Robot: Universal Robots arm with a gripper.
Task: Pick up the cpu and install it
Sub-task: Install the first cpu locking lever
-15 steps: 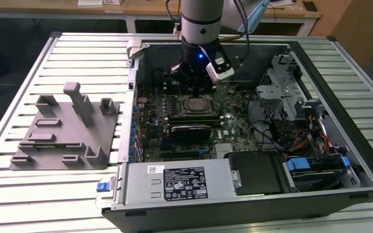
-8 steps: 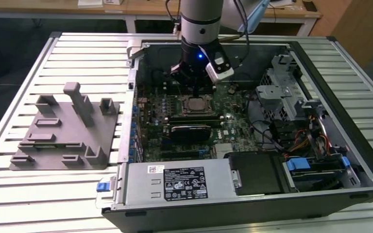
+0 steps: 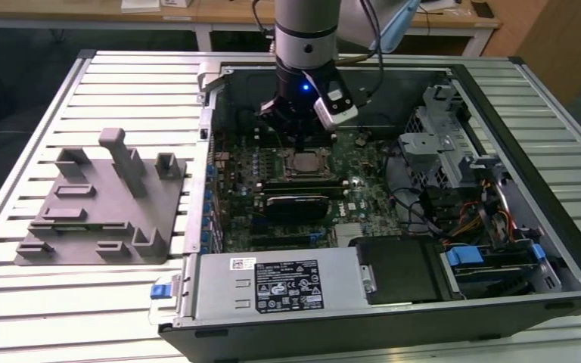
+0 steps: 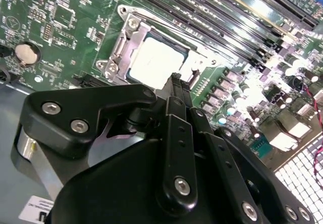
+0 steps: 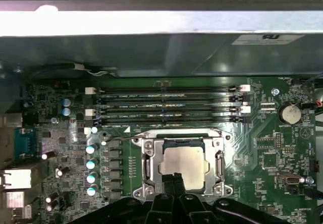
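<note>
Cpu [image 5: 185, 162] sits in socket frame [image 5: 146, 166], fingers [image 5: 173, 179] shut at its edge.

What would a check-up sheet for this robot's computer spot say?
Surface: slatted metal table holding an open computer case.
Job's things: cpu lies flat in the socket on the motherboard; socket frame is closed.
Clutter: grey fixture beside the case, on the exterior view's left.
Gripper: gripper shut, tips just above the cpu's edge, holding nothing.
Cables: coloured wires at the case's side, on the exterior view's right.
Surroundings: wooden desks behind.
</note>
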